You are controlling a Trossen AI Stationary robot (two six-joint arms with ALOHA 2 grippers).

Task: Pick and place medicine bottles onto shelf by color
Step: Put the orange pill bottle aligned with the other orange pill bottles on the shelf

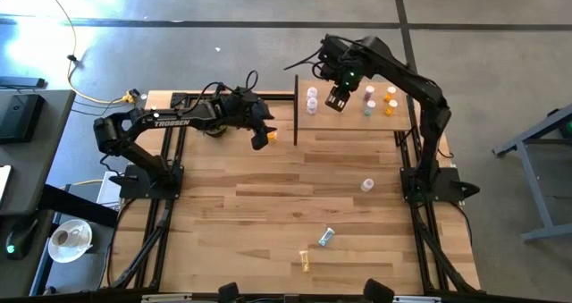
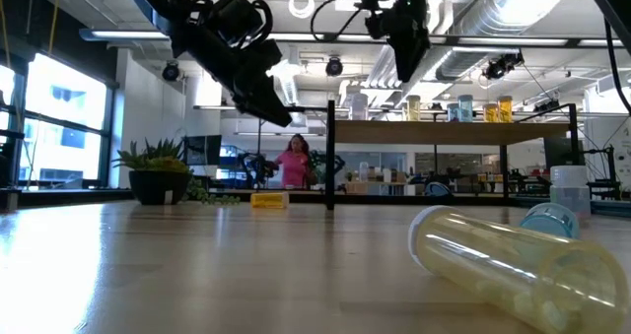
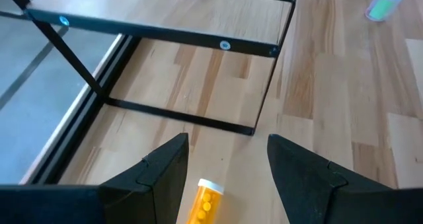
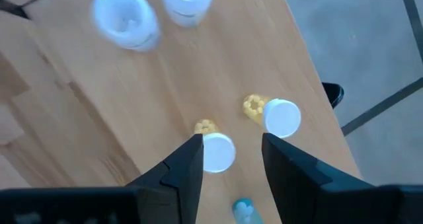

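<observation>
light: bright daylight, window glare left | blur: right wrist bottles soft | shadows: faint

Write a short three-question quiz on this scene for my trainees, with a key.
1. True or false: the left gripper is clamped on the orange bottle.
2. The right gripper hovers over: A) the shelf; B) the potted plant; C) the table's near edge.
3. How many bottles are on the tabletop, off the shelf?

Key
1. False: its fingers are apart, above the bottle, which lies on the tabletop.
2. A.
3. Four: orange, clear, blue, yellow.
</observation>
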